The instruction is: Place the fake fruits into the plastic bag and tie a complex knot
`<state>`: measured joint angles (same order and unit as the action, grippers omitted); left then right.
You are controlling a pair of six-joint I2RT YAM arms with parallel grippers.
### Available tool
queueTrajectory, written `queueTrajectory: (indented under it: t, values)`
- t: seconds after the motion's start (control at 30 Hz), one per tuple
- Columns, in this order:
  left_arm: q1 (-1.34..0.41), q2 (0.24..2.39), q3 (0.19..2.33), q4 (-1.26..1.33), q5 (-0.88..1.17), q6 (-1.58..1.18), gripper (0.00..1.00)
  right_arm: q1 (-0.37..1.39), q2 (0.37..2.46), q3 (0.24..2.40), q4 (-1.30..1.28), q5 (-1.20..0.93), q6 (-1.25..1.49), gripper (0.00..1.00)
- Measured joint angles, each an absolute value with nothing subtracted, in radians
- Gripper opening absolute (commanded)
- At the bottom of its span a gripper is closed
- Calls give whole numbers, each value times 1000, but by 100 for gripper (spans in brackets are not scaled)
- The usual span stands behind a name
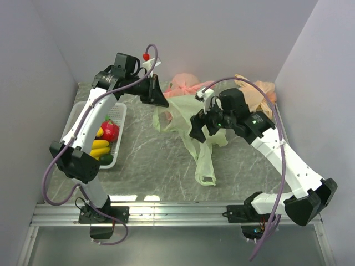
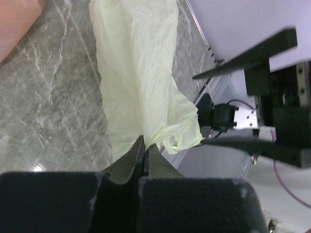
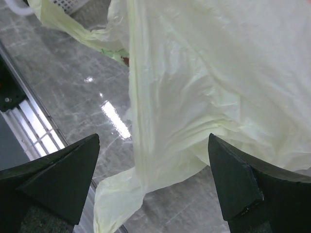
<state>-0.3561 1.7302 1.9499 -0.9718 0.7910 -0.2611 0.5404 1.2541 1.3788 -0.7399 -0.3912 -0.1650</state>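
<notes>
The pale-green plastic bag (image 1: 191,130) hangs limp from my left gripper over the marble table, one loop handle (image 1: 206,176) trailing toward the near edge. My left gripper (image 1: 160,100) is shut on the bag's far-left edge; in the left wrist view its jaws (image 2: 145,143) pinch a fold of the bag (image 2: 136,73). My right gripper (image 1: 202,128) hovers over the bag's middle, open wide; in the right wrist view (image 3: 153,141) the bag (image 3: 194,97) hangs between the fingers without touching them. The fake fruits stay in a white basket (image 1: 119,113): yellow bananas (image 1: 100,145), a red piece (image 1: 110,131), a dark green piece (image 1: 106,159). No knot shows.
A pink knotted bag (image 1: 186,83) and an orange-tan knotted bag (image 1: 258,91) sit against the back wall. Side walls close in the table on the left and right. A metal rail (image 1: 177,210) runs along the near edge.
</notes>
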Motion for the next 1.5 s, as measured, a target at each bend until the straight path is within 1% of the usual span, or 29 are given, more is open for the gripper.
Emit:
queueTrajectory:
  t: [0.1,0.23,0.27,0.33,0.37,0.4,0.43,0.47,0.53,0.6,0.67,0.7,0.77,0.83,0.87,0.9,0.93,0.97,1.03,1.1,1.2,1.27,1.37,1.5]
  values:
    - [-361,1730,1950,-959,758,-319,0,597,1254,1361,-722,-307,-145,99]
    - [-362,1726,1945,-940,751,-366,0,651,1264,1316,-666,-140,-123,100]
    - [-361,1723,1940,-936,754,-369,0,655,1279,1311,-665,-105,-122,91]
    - [-360,1715,1933,-931,774,-368,0,654,1328,1310,-665,-41,-127,58]
    - [-358,1711,1932,-928,791,-361,0,641,1366,1311,-671,-50,-130,32]
    - [-350,1710,1932,-921,828,-353,0,628,1389,1310,-677,-76,-139,22]
    - [-343,1708,1932,-917,863,-344,2,607,1410,1311,-693,-137,-139,4]
    - [-321,1708,1933,-912,928,-322,6,577,1424,1310,-712,-202,-150,0]
    - [-250,1718,1947,-889,1055,-311,11,511,1421,1312,-757,-350,-178,0]
    - [-157,1742,1957,-800,1191,-369,13,430,1400,1342,-808,-538,-237,0]
    - [-61,1779,1942,-553,1299,-537,12,363,1385,1406,-909,-702,-324,0]
    - [-27,1789,1914,-421,1325,-612,9,338,1383,1432,-960,-761,-370,0]
    - [15,1802,1843,-173,1363,-780,9,301,1395,1479,-1076,-885,-472,0]
    - [12,1808,1782,2,1393,-905,26,281,1425,1480,-1133,-987,-506,0]
    - [1,1809,1754,67,1406,-949,41,275,1443,1465,-1136,-1021,-501,0]
    - [-14,1809,1723,132,1420,-982,94,271,1455,1444,-1116,-1035,-466,0]
    - [-23,1806,1701,158,1425,-988,99,265,1466,1409,-1066,-1029,-406,0]
    - [-30,1802,1685,152,1424,-982,99,258,1470,1365,-1006,-1018,-344,0]
    - [-30,1792,1676,59,1385,-903,99,244,1462,1276,-884,-982,-194,0]
    - [-19,1757,1673,-110,1272,-750,99,234,1446,1222,-786,-947,-57,0]
    - [-16,1625,1564,-289,1046,-599,99,228,1410,1188,-641,-877,144,0]
    - [-50,1529,1486,-385,917,-504,99,228,1385,1177,-556,-831,258,0]
    - [-175,1377,1348,-424,744,-393,99,229,1359,1174,-472,-765,386,0]
    - [-390,1205,1186,-426,593,-316,99,244,1354,1171,-408,-696,490,0]
